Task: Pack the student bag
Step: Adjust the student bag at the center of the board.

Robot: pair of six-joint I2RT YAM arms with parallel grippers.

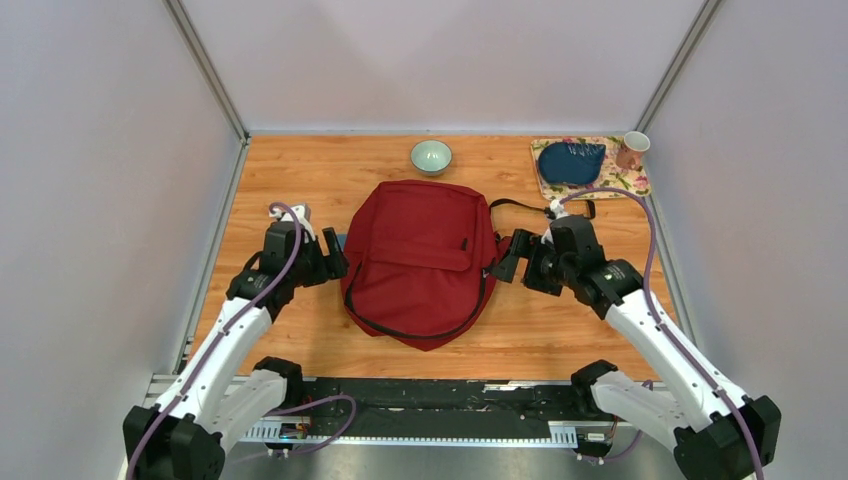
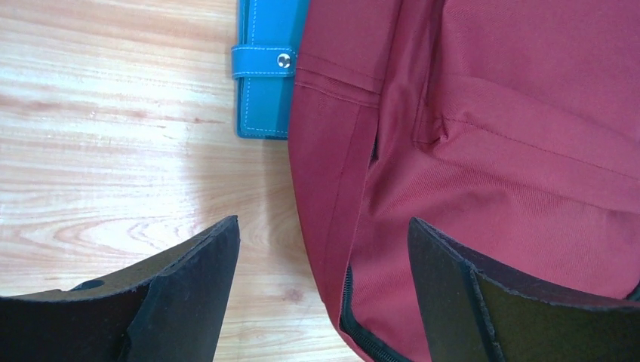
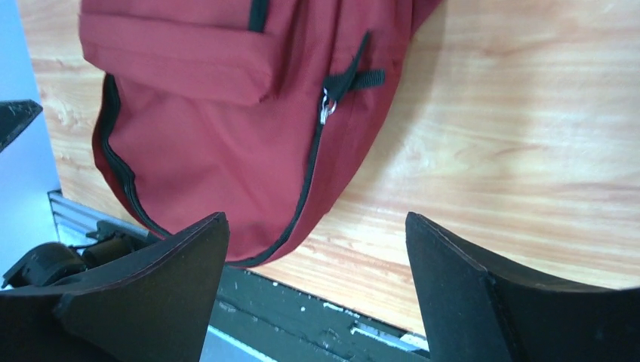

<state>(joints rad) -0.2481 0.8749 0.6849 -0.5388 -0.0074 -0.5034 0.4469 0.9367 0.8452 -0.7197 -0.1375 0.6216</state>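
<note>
The large dark red fabric backpack point(image 1: 425, 260) lies flat on the wooden table point(image 1: 300, 180), flanked by the left gripper point(image 1: 333, 262) and right gripper point(image 1: 507, 258), both spread wide and empty. A pinch on slack cloth may drag it over the blue snap-strap notebook point(image 2: 264, 68) tucked at its edge

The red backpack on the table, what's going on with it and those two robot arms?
The student bag lies flat mid-table with an arm at each side. The left gripper and right gripper are both open and hold nothing. A blue snap-strap case pokes out at the bag's left edge. The zipper in the right wrist view looks closed.
</note>
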